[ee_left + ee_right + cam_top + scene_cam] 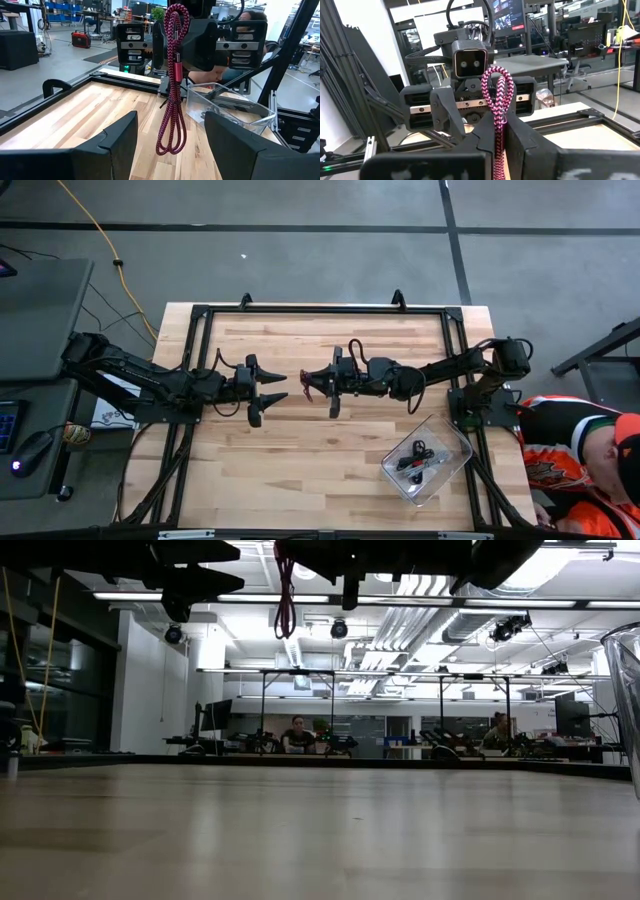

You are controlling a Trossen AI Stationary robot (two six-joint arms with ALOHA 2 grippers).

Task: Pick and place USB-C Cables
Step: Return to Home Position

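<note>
**Pinkish-red cable dangles from right pincer, short of the bin**

High view: the right pincer [313, 384] pinches the pinkish-red cable [304, 388] over mid-surface [300, 465], facing the spread, empty left pincer [284, 385]. The transparent bin [452, 432], with dark cables inside, lies back toward the right arm's base.

Low view: the cable [285, 595] hangs vertically, clear of the wood.

Left wrist view: its loop [173, 90] dangles lengthwise downward.

Right wrist view: the fingers are pressed on it [498, 107].

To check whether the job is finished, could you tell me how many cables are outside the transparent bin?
1: a red-and-black braided cable hangs from the shut right tool above mid-table. The left tool faces it, open and empty. The bin holds a tangle, not counted.
</note>
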